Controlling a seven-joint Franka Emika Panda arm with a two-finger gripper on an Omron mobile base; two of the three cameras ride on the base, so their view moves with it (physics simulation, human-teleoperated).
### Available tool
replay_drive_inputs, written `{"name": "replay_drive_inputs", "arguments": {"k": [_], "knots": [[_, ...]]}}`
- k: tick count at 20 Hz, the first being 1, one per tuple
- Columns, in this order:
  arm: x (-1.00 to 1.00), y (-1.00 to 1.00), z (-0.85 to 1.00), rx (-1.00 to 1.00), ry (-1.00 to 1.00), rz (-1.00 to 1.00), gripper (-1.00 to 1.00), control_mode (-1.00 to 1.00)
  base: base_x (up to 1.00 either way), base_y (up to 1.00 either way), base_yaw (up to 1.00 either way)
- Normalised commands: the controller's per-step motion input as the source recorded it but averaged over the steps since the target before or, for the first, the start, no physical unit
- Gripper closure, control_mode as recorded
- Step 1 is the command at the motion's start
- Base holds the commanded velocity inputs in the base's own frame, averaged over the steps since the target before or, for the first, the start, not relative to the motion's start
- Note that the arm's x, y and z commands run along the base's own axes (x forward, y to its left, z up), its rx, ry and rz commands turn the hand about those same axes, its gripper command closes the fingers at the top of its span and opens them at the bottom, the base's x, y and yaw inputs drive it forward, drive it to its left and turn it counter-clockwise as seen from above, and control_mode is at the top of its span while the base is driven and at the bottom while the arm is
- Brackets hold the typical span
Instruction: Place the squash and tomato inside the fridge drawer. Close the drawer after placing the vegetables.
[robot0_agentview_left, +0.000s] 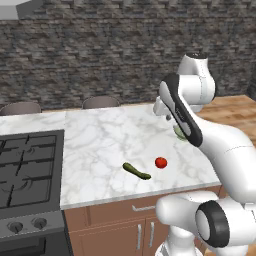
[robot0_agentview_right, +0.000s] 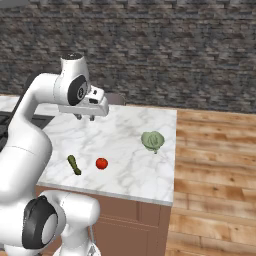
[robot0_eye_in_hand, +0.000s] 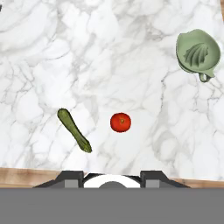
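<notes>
The squash (robot0_agentview_left: 136, 171) (robot0_agentview_right: 74, 164) (robot0_eye_in_hand: 74, 130), slim and dark green, lies on the marble counter (robot0_agentview_left: 100, 140) close to its front edge. The tomato (robot0_agentview_left: 160, 162) (robot0_agentview_right: 101, 163) (robot0_eye_in_hand: 120, 122), small and red, rests a short way to the squash's right, apart from it. My gripper (robot0_agentview_left: 167, 118) (robot0_agentview_right: 85, 118) (robot0_eye_in_hand: 111, 177) hangs high above the counter, pointing down, roughly over both vegetables. Its fingers stand apart with nothing between them. The fridge drawer is out of view.
A pale green citrus juicer (robot0_agentview_right: 152, 141) (robot0_eye_in_hand: 197, 54) sits toward the counter's right end. A black gas stove (robot0_agentview_left: 30, 170) adjoins the counter on the left. Two chair backs (robot0_agentview_left: 100, 102) stand behind the counter. Wooden floor (robot0_agentview_right: 215, 175) lies right of it.
</notes>
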Motion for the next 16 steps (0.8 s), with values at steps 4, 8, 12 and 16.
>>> {"name": "replay_drive_inputs", "arguments": {"k": [4,8,12,16], "knots": [[-0.21,0.00,0.00,0.00,0.00,0.00,-1.00,-1.00,0.00,0.00,0.00],[-0.24,0.00,-0.04,0.00,0.00,0.00,-1.00,-1.00,0.00,0.00,0.00],[-0.02,0.19,-0.11,0.00,0.01,0.00,-1.00,-1.00,0.00,0.00,0.00],[0.00,0.16,-0.08,0.00,0.01,0.00,-1.00,-1.00,0.00,0.00,0.00]]}}
